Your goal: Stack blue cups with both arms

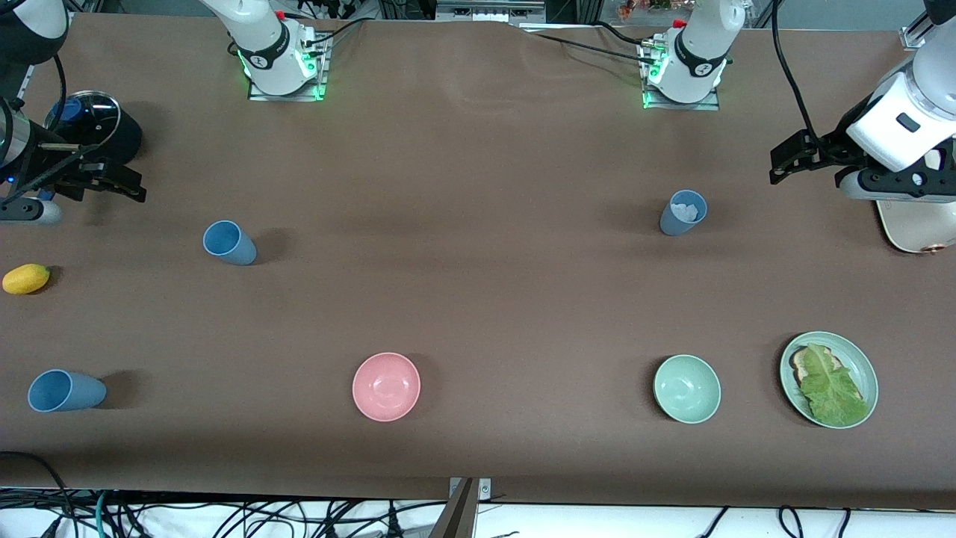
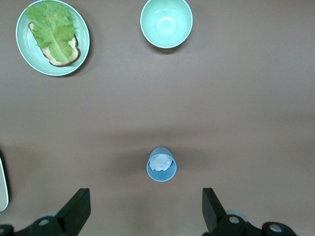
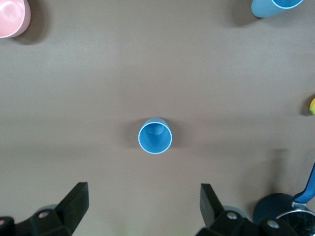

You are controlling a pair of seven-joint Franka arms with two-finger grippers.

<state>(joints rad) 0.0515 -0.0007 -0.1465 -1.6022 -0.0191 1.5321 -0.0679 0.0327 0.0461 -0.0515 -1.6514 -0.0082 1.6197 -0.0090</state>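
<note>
Three blue cups stand on the brown table. One cup [image 1: 230, 243] is toward the right arm's end and shows open and empty in the right wrist view [image 3: 155, 135]. A second cup [image 1: 66, 391] is nearer the front camera, at that same end [image 3: 273, 6]. A third, greyer cup [image 1: 683, 212] toward the left arm's end holds something white and crumpled [image 2: 161, 164]. My right gripper [image 1: 134, 187] is open and empty, up over the table beside a black pot [image 3: 142, 209]. My left gripper [image 1: 780, 164] is open and empty, up over the left arm's end [image 2: 146, 211].
A pink bowl [image 1: 386, 386], a pale green bowl [image 1: 687, 388] and a green plate [image 1: 859, 359] with bread and lettuce sit near the front edge. A yellow fruit [image 1: 26, 279] and a black lidded pot [image 1: 93, 127] are at the right arm's end. A cream board [image 1: 915, 224] lies under the left arm.
</note>
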